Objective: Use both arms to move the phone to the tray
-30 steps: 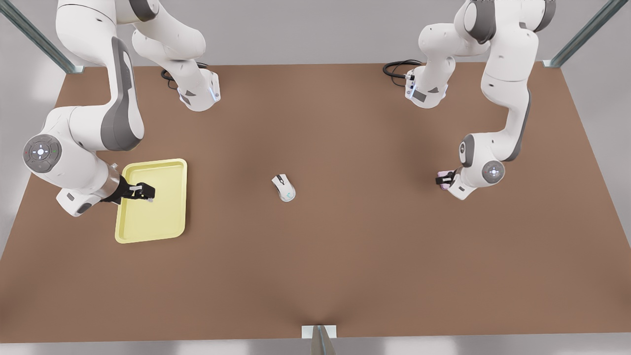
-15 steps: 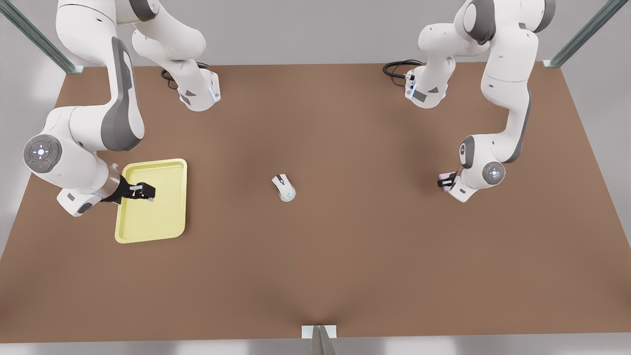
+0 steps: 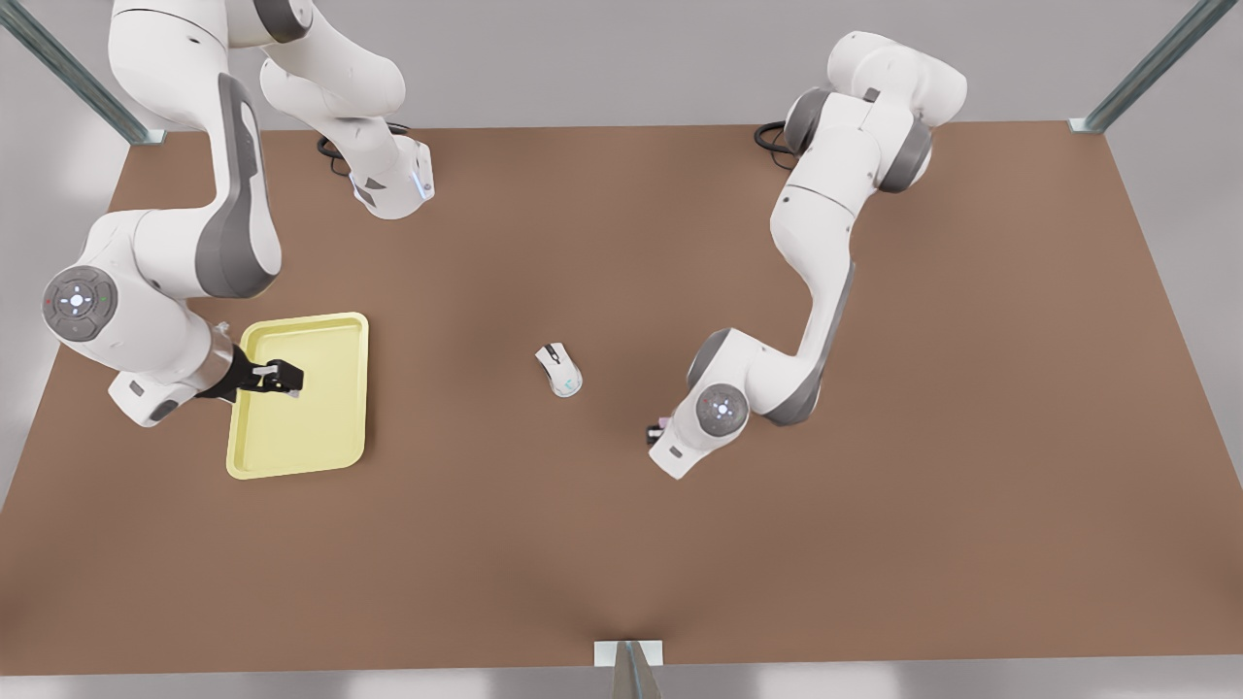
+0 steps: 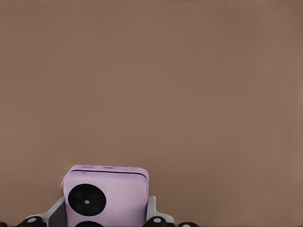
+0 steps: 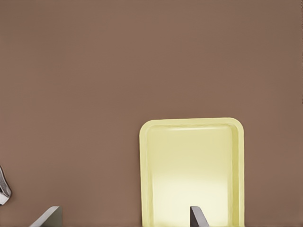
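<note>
While left pincer (image 3: 658,430) grips phone (image 4: 106,196), right pincer (image 3: 288,378) over tray (image 3: 335,335)

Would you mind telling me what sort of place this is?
Likely a simulated robot workcell: a plain brown table with metal frame struts, two mounted Franka arms, and few props: tray, computer mouse.

table (image 3: 621,544): brown, matte; wall (image 3: 602,58): pale grey; metal struts (image 3: 1156,63): corners
</note>
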